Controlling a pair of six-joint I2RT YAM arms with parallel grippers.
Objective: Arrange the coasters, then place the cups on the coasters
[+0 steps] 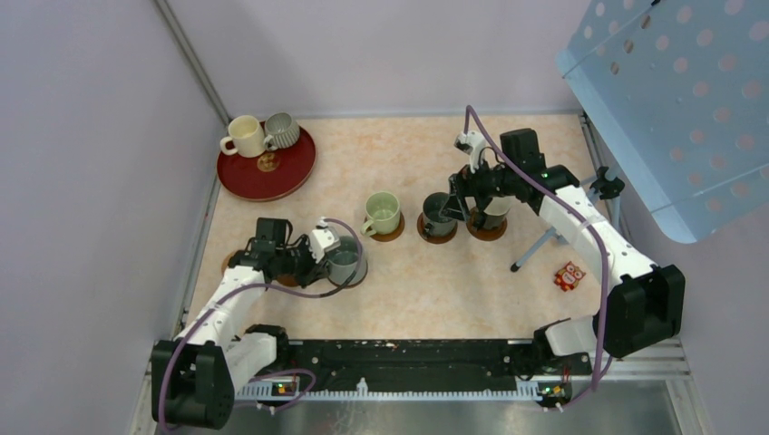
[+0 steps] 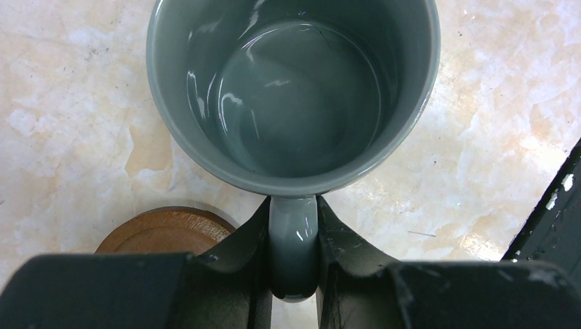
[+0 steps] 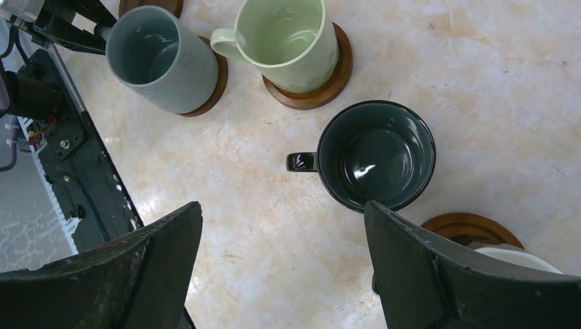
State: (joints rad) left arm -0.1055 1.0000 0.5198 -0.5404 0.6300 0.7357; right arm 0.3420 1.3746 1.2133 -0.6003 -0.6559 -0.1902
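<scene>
Left gripper (image 2: 293, 240): nearly closed, pinching the handle of the grey-green cup (image 2: 294, 89). Cup is at the table's 8 o'clock, over a coaster (image 3: 209, 79); contact unclear. Spare coaster (image 2: 168, 229) at the cup's 7 o'clock, wrist view.

Centre: pale green cup (image 1: 383, 215) and dark green cup (image 1: 439, 216), each on a disc.

Right gripper (image 3: 282, 212): jaws spread wide, empty, above the cream cup (image 3: 521, 257) at 3 o'clock.

Left arm (image 1: 222, 308), right arm (image 1: 589, 227): white link shells, black joint housings, boxy black bases. I count one purple cable (image 1: 469, 113) per arm, running from wrist to base. Black mounting rail (image 1: 408, 355) between the bases, with a pale toothed strip along its near edge. I note a small lit circuit board (image 1: 283, 388) at each end. Left gripper (image 2: 293, 219): matte black fingers. Right gripper (image 3: 282, 212): black wedge-shaped fingers, edges scuffed with pale flecks.
</scene>
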